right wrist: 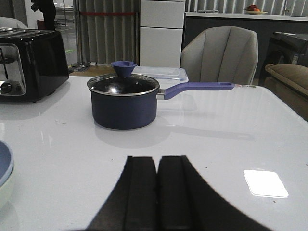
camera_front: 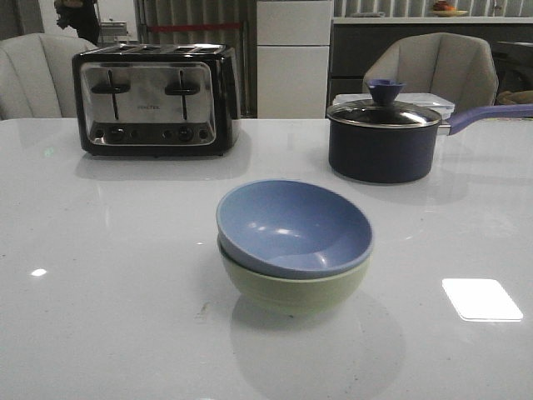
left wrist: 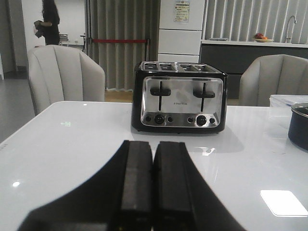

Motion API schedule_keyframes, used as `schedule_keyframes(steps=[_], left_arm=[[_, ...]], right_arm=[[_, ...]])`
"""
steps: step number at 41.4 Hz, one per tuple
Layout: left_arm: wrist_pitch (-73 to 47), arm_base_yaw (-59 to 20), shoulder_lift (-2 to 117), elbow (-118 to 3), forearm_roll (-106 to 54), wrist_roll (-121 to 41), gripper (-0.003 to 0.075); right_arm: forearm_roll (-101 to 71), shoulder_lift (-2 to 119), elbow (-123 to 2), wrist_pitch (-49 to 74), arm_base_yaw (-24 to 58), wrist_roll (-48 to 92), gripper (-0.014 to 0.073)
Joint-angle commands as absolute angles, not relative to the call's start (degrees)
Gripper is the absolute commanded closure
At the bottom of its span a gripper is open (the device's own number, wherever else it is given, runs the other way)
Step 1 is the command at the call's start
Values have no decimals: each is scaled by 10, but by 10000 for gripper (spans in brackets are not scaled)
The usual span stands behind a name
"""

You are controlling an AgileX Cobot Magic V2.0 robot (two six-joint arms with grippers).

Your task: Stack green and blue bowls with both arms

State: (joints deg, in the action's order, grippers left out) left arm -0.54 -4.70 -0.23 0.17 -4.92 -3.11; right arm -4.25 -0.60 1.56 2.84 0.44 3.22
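Note:
The blue bowl (camera_front: 293, 227) sits nested, slightly tilted, inside the green bowl (camera_front: 293, 287) at the middle of the white table (camera_front: 100, 275). An edge of the stacked bowls (right wrist: 4, 166) shows in the right wrist view. Neither arm shows in the front view. My left gripper (left wrist: 153, 147) is shut and empty, low over the table and facing the toaster. My right gripper (right wrist: 157, 161) is shut and empty, low over the table and facing the saucepan, to the right of the bowls.
A black and chrome toaster (camera_front: 156, 100) stands at the back left. A dark navy saucepan (camera_front: 385, 137) with a glass lid and a long handle stands at the back right, a clear lidded box (camera_front: 433, 103) behind it. Chairs stand behind the table.

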Motion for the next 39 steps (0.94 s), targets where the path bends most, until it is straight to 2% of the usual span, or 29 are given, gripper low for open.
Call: schedule_keyframes(steps=[1, 39], left_arm=[[46, -47, -14, 4, -53, -26, 627], [46, -47, -14, 4, -53, -26, 627]], right_arm=[[-37, -18, 14, -26, 2, 28, 542], [-7, -18, 14, -28, 2, 0, 542]])
